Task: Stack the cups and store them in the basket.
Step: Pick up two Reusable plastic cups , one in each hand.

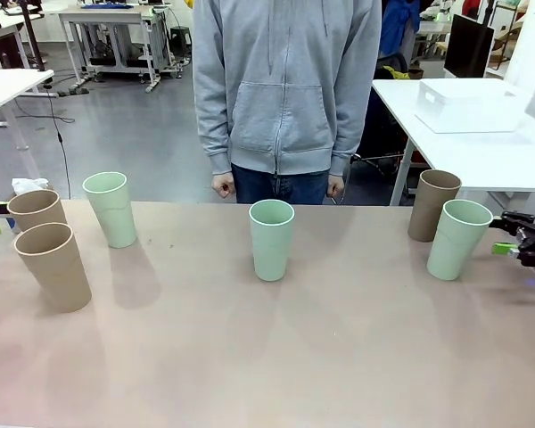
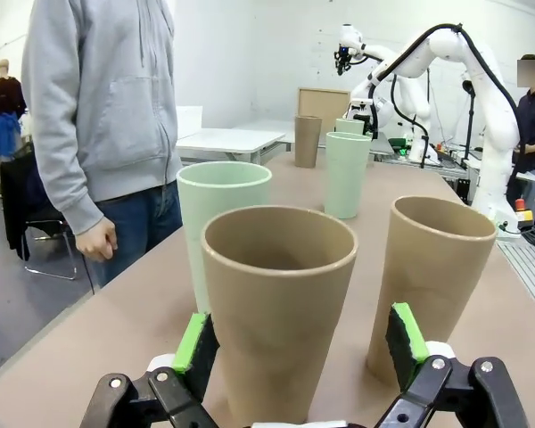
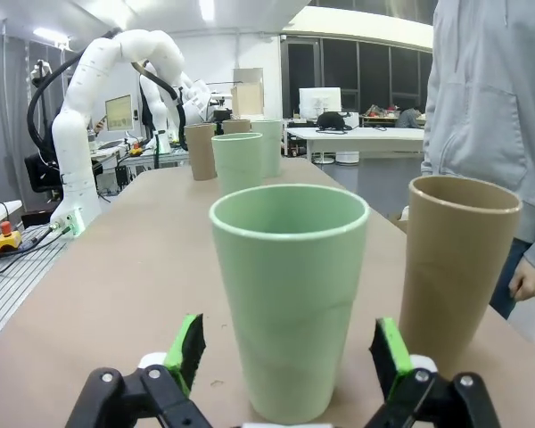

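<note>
Nothing is stacked yet. The far-left tan cup [image 1: 36, 210], near-left tan cup [image 1: 53, 267] and left mint cup [image 1: 110, 209] cluster at one end of the counter [image 1: 250, 357]. The middle mint cup [image 1: 272, 239] stands alone, and the right tan cup [image 1: 433, 205] and right mint cup [image 1: 458, 239] pair up at the other end. All are upright with mouths up, ready to nest. The basket [image 1: 468, 107] sits on a white table [image 1: 517, 160] beyond the counter, well apart from every cup. The left end effector [image 2: 300, 343] is spread wide, its pads still short of the far-left tan cup and not closed on it. The right end effector [image 3: 288, 349] is likewise spread and still short of the right mint cup. Each seems lined up for a low side grasp that leaves the mouth free. The person [image 1: 285, 89] stands at the far edge, hands down.
</note>
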Robot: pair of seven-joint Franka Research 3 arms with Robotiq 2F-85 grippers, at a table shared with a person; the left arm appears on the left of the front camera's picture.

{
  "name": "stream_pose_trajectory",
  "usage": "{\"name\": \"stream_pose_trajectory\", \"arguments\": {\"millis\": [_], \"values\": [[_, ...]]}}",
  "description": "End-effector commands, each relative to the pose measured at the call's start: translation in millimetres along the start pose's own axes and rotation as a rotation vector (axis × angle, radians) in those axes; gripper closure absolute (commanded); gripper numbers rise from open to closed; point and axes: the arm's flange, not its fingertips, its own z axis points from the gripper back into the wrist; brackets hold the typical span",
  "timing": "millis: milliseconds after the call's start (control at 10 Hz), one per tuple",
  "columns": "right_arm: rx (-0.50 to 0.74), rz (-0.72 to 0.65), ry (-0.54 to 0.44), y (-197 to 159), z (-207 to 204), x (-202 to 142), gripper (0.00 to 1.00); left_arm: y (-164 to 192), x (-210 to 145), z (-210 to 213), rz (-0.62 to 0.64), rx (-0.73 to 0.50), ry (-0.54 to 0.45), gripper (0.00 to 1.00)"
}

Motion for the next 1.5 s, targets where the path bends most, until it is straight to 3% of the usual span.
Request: {"name": "stream_pose_trajectory", "arguments": {"millis": [0, 500, 600, 700, 1400], "values": [[-0.012, 0.011, -0.011, -11, -5, -8, 0.0, 4, -6, -7, -0.032, 0.022, -0.024, 0.0], [-0.024, -0.027, -0.007, -20, -8, -26, 0.0, 6, -22, -9, -0.073, -0.01, 0.014, 0.0], [0.002, -0.027, -0.004, -10, -4, -23, 0.0, 4, -19, -9, -0.087, 0.003, -0.02, 0.0], [0.002, -0.027, -0.004, -10, -4, -23, 0.0, 6, -20, -10, -0.039, 0.002, 0.0, 0.0], [-0.009, 0.024, 0.01, -10, -19, -31, 0.0, 16, -43, -14, -0.04, 0.032, 0.017, 0.0]]}}
